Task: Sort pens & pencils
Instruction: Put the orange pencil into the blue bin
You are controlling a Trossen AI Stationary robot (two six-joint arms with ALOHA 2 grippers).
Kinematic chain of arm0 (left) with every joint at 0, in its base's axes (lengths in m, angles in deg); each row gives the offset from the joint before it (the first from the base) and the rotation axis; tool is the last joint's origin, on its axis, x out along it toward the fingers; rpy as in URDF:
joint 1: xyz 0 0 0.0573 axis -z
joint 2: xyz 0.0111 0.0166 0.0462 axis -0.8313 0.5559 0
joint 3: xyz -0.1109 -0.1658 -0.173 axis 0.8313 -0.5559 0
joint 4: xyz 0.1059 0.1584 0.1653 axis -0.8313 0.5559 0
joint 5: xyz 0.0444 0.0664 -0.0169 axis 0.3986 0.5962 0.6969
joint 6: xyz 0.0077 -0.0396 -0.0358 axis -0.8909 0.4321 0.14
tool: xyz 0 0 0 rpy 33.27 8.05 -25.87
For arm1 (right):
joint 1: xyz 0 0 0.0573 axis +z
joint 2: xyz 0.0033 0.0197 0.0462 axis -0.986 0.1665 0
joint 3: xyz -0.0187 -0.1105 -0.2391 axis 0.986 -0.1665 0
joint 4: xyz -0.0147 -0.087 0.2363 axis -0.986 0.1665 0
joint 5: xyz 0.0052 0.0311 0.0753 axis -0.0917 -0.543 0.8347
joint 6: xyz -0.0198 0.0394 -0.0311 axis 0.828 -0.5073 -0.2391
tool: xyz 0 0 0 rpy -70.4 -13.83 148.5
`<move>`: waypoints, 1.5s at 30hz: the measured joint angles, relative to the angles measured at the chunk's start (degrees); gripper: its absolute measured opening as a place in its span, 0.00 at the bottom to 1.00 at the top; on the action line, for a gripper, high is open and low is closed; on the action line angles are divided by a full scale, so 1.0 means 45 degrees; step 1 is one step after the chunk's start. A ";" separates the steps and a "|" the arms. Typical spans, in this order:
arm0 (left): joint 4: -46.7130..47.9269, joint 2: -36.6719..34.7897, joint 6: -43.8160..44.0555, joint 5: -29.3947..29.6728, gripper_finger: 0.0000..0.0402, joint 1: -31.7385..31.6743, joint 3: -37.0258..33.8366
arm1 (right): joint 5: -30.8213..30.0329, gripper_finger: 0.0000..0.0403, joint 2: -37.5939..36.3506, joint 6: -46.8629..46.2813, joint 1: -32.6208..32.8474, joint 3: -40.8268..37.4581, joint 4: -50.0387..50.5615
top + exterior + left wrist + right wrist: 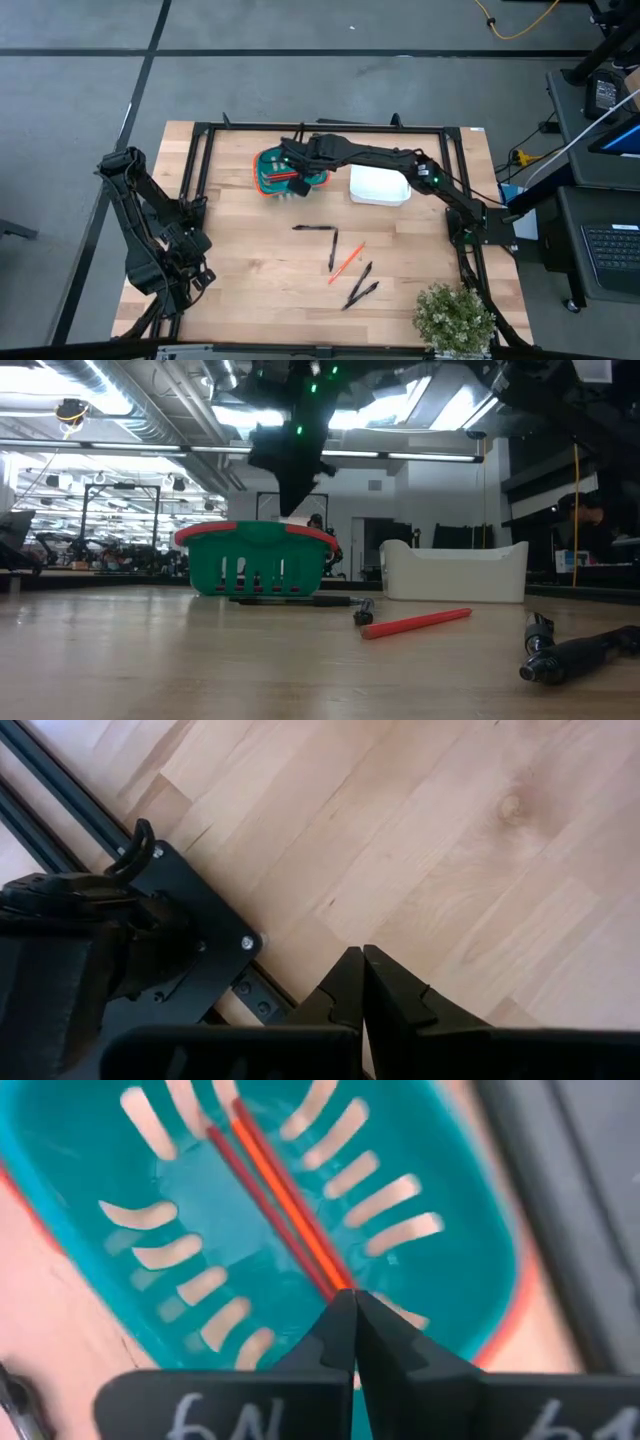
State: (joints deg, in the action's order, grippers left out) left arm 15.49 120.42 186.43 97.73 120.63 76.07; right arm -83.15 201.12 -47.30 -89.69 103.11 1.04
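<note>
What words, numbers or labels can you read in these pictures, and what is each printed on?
"6N": pale marks on the dark body of the right pincer, seen over the green basket; they may be upside down, so the reading is unsure.
A second pale mark beside it is cut off and unreadable.
The white bin, pens and table show no writing.

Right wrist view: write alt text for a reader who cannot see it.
The right hand, fingers shut, hangs over a teal basket with slotted walls and an orange-red rim. Thin red-orange pencils lie side by side on the basket's floor, one end hidden behind the fingertips. Light wood table shows beside the basket.
</note>
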 joint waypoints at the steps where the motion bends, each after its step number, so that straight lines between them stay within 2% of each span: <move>1: -0.0012 0.0000 0.0000 0.0000 0.00 0.0000 0.0000 | -0.0232 0.02 -0.0227 0.0102 0.0096 0.0003 -0.0046; 3: -0.0065 0.0000 0.0005 0.0000 0.00 0.0000 0.0000 | -0.0556 0.02 -0.0634 0.0133 0.0328 0.0018 -0.0061; 6: -0.0139 0.0000 0.0005 0.0000 0.00 0.0000 0.0000 | -0.0236 0.02 -0.1423 -0.0362 0.0802 0.0002 0.0116; 11: -0.0370 0.0000 -0.0005 0.0000 0.00 0.0002 0.0000 | 0.2560 0.02 -0.2328 -0.2566 0.1997 0.0018 0.0762; 16: -0.0921 0.0000 -0.0377 0.0000 0.00 0.0000 0.0000 | 0.4989 0.02 -0.2349 -0.5277 0.3220 0.0003 0.2739; 21: -0.2850 0.0000 -0.1819 0.0600 0.00 -0.0011 0.0000 | 0.5501 0.02 -0.2193 -0.7281 0.4284 -0.0072 0.5199; 26: -0.6422 0.0093 -0.5560 0.1875 0.00 -0.0664 0.0003 | 0.4417 0.02 -0.2434 -0.7886 0.5106 -0.0061 0.5636; 29: -0.8590 0.0617 -0.7721 0.1988 0.00 -0.1656 0.0005 | 0.3439 0.02 -0.2787 -0.7919 0.5404 0.0005 0.5700; 33: -1.0598 0.1736 -0.9683 0.0607 0.00 -0.3507 0.0005 | 0.1447 0.02 -0.3590 -0.7885 0.5641 0.0005 0.5696; 37: -1.2206 0.2763 -1.0731 -0.0681 0.00 -0.5273 0.0005 | -0.1560 0.02 -0.4871 -0.7137 0.5632 -0.0009 0.5662; 40: -1.3395 0.3267 -1.1475 -0.1076 0.00 -0.6499 0.0110 | -0.3888 0.02 -0.5848 -0.6082 0.5539 -0.0006 0.5226; 42: -1.4177 0.3510 -1.2044 -0.1151 0.00 -0.7289 0.0325 | -0.4585 0.02 -0.6426 -0.5318 0.5451 -0.0006 0.4657; 45: -1.4587 0.4079 -1.2795 -0.2118 0.00 -0.8523 0.0864 | -0.4549 0.02 -0.7135 -0.4088 0.5360 -0.0006 0.3833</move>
State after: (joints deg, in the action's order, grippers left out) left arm -50.15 138.78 128.85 88.20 82.28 79.96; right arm -103.62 169.01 -65.70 -65.57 103.08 18.29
